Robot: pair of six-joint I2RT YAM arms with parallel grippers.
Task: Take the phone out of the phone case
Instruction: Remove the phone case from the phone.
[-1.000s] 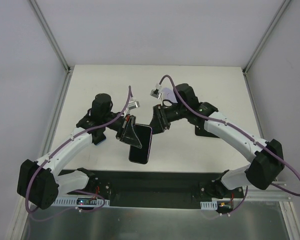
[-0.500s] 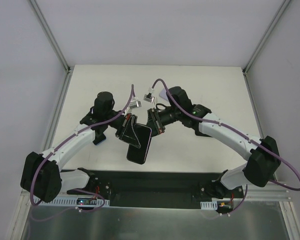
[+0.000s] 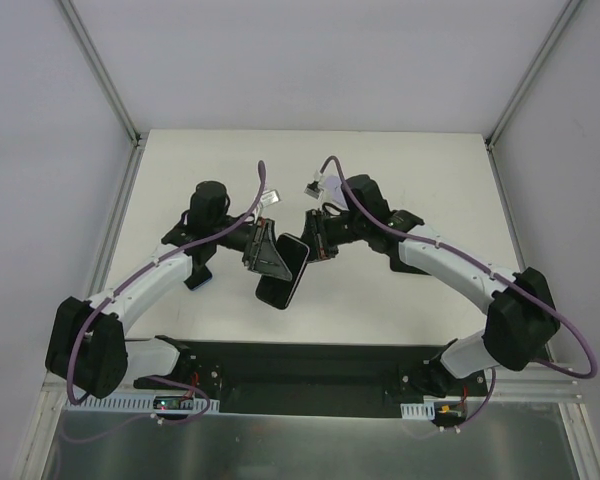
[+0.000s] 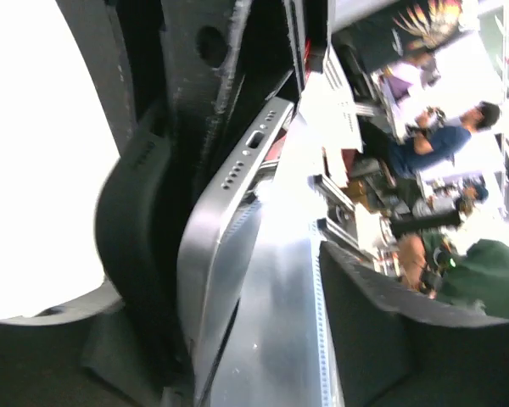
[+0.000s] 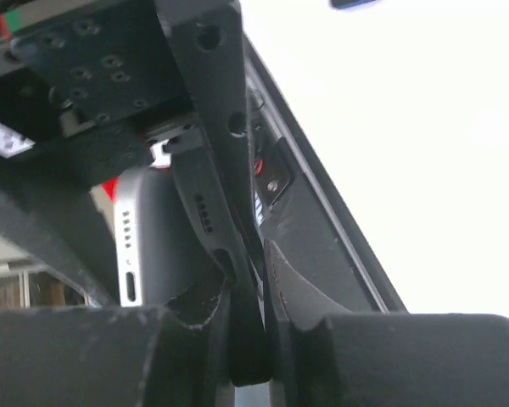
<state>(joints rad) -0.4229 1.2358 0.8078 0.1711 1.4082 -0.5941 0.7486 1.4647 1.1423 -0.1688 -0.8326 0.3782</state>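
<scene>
Just past the black base plate (image 3: 300, 362) at your near edge, both arms reach inward over the white table (image 3: 420, 180). The silver-edged phone with a dark screen (image 3: 285, 275) hangs tilted in the air between them. Your left gripper (image 3: 268, 254) has its jaws apart: one finger lies against the phone and the other stands off it. Your right gripper (image 5: 248, 326) is pinched tight on the rim of the soft black phone case (image 5: 208, 212). The phone's bare silver end shows beside that rim.

Top view: phone (image 3: 282, 288) partly hidden by left fingers (image 3: 268, 260), silver edge visible. Left wrist: background (image 4: 441, 127) blurred at 3 o'clock. Right wrist: phone case (image 5: 205, 212) visible at 6 o'clock.
</scene>
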